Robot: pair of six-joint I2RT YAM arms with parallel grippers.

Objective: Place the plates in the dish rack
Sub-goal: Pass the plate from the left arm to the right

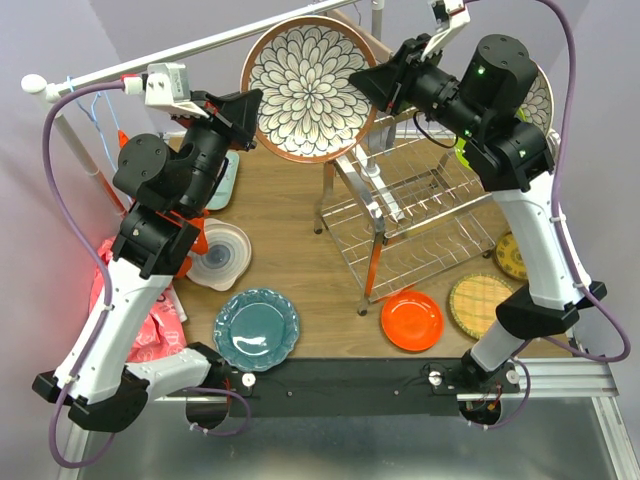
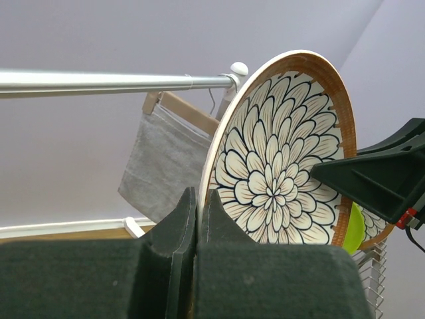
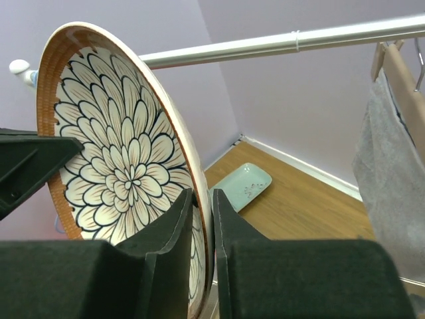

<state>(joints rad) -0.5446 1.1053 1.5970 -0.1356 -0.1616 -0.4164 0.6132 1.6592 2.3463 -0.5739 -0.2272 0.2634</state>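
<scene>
A brown-rimmed white floral plate [image 1: 312,88] hangs upright in the air above the back of the table, gripped at its left side. My left gripper [image 1: 252,103] is shut on its left rim, and the thin edge shows between the closed jaws [image 2: 201,199]. My right gripper [image 1: 378,80] is part open around the opposite rim, one finger on the flowered face [image 3: 113,153] and one behind it [image 3: 202,199]. The wire dish rack [image 1: 420,215] stands below and to the right. On the table lie teal [image 1: 256,328], orange [image 1: 411,320], yellow woven [image 1: 482,303], dark-yellow [image 1: 510,255] and white-grey swirl [image 1: 220,255] plates.
A white clothes rail [image 1: 200,50] crosses behind the held plate, with a grey cloth [image 2: 166,159] on a wooden hanger. A pale green rectangular tray [image 3: 242,186] lies at the back left. A lime green plate [image 2: 354,229] shows behind the right arm. A red bag [image 1: 150,320] lies at the left edge.
</scene>
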